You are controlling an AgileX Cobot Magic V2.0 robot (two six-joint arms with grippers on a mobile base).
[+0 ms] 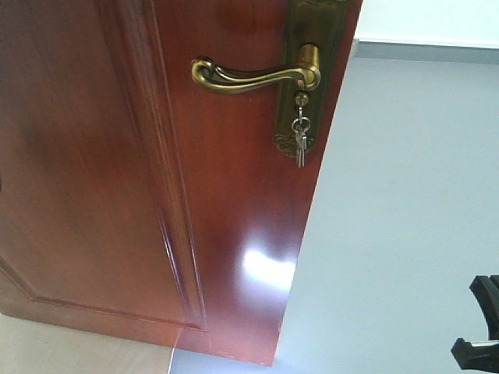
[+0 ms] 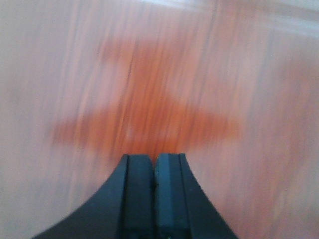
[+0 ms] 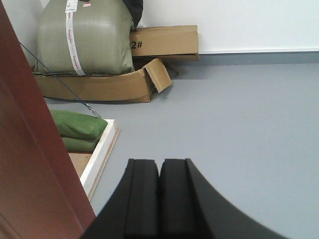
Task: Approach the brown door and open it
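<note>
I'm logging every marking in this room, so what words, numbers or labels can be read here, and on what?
"2#" on the side of the cardboard box by the wall.
The printed strip running down the big green sack: too small to read.
The white tag at the sack's top: too small to read.
The brown door, its handle and keys: no text visible.

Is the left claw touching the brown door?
Cannot tell. The left wrist view shows the left claw shut, facing the blurred brown door, but no contact line or gap is visible. The front view does not show this claw.
</note>
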